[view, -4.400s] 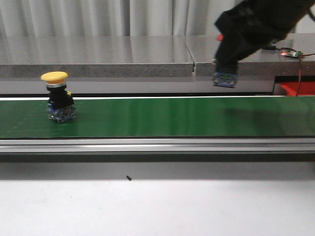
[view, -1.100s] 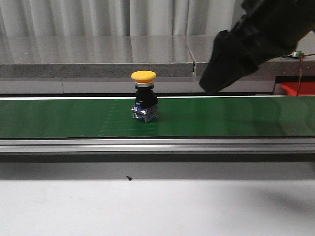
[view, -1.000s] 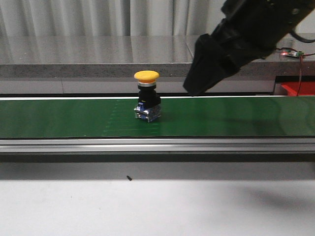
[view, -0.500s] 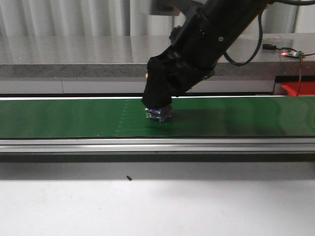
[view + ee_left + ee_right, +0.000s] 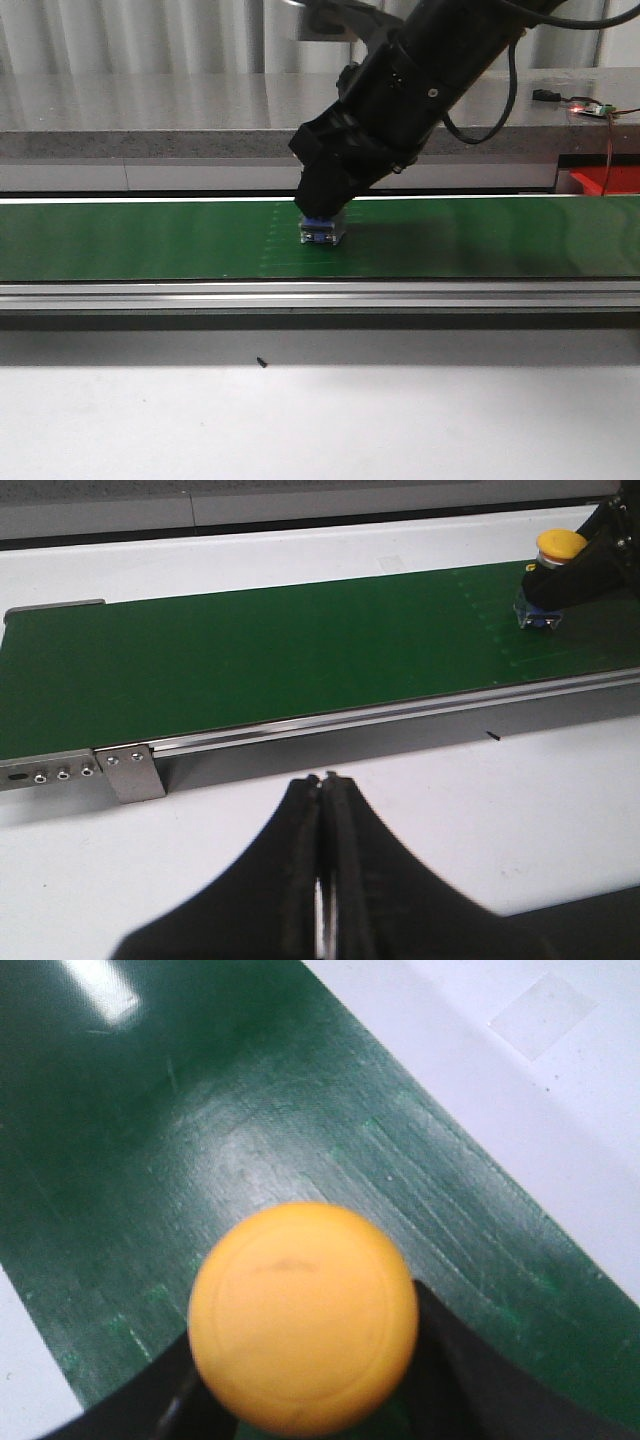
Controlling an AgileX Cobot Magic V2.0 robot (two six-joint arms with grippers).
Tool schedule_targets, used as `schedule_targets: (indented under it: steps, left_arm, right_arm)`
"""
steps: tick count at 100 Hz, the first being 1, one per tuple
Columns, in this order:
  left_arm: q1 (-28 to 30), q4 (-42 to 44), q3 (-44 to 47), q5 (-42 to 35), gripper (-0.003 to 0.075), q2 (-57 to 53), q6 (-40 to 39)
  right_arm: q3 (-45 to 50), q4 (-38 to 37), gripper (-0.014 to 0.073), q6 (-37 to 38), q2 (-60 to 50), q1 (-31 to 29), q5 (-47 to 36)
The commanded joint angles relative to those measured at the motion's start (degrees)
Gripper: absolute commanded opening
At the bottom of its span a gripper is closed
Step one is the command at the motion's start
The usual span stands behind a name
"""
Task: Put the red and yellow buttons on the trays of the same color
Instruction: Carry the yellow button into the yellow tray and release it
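Observation:
The yellow button (image 5: 321, 232) stands on the green conveyor belt (image 5: 150, 240), only its blue-grey base showing under my right gripper (image 5: 322, 205), which is shut on it from above. In the right wrist view the yellow button's cap (image 5: 303, 1315) fills the space between the black fingers (image 5: 470, 1360). The left wrist view shows the yellow button (image 5: 560, 543) far off on the belt. My left gripper (image 5: 322, 780) is shut and empty over the white table. A red tray (image 5: 605, 180) peeks in at the far right. No red button or yellow tray is in view.
A grey stone ledge (image 5: 200, 110) runs behind the belt, with a small circuit board (image 5: 590, 108) and red wires on it at the right. The belt's aluminium rail (image 5: 300, 295) borders the white table (image 5: 320, 420), where a small dark speck (image 5: 261, 362) lies.
The yellow button rode rightward along the belt. My right arm swung down and left over it and closed on it, and the button has stopped travelling.

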Motion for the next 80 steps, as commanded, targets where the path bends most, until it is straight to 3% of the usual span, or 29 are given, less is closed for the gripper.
schedule_targets:
  steps: [1,44,80]
  left_arm:
    - [-0.5,-1.1,-1.3,-3.7,-0.0019,0.5,0.0]
    - [-0.5,-1.1,-1.3,-3.7,-0.0019,0.5,0.0]
    - [-0.5,-1.1,-1.3,-3.7,-0.0019,0.5,0.0]
  right_arm:
    - [0.1,2.4,0.0306,-0.9,-4.6,-1.2,-2.8]
    - [17.8,6.7,0.0306,-0.7,-19.5,-11.8,-9.8]
    - [30.2,7.6,0.0306,0.0,-30.1,-35.3,-10.8]
